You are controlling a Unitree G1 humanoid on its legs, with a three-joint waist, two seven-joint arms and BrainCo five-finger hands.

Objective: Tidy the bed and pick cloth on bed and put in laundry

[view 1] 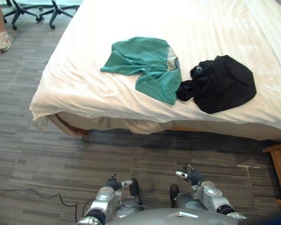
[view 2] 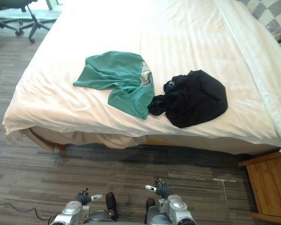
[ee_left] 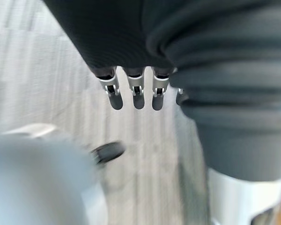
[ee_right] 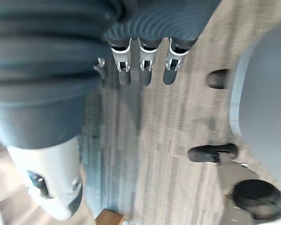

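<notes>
Finds green cloth [view 1: 145, 65] touching black cloth [view 1: 222, 82] on bed [view 1: 84, 89], its far end cut off. Finds left hand [view 1: 119, 183] and right hand [view 1: 189, 176] low over floor [view 1: 37, 154], fingers loosely straight, empty.

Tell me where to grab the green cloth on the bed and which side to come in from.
Probably the lower flap of the green cloth, nearest the front edge of the bed, coming down from that near side. It is folded there, easier to pinch than the flat left corner. Stay left of the black cloth touching it.

Left hand [ee_left: 138, 96], right hand [ee_right: 145, 70]: fingers relaxed
</notes>
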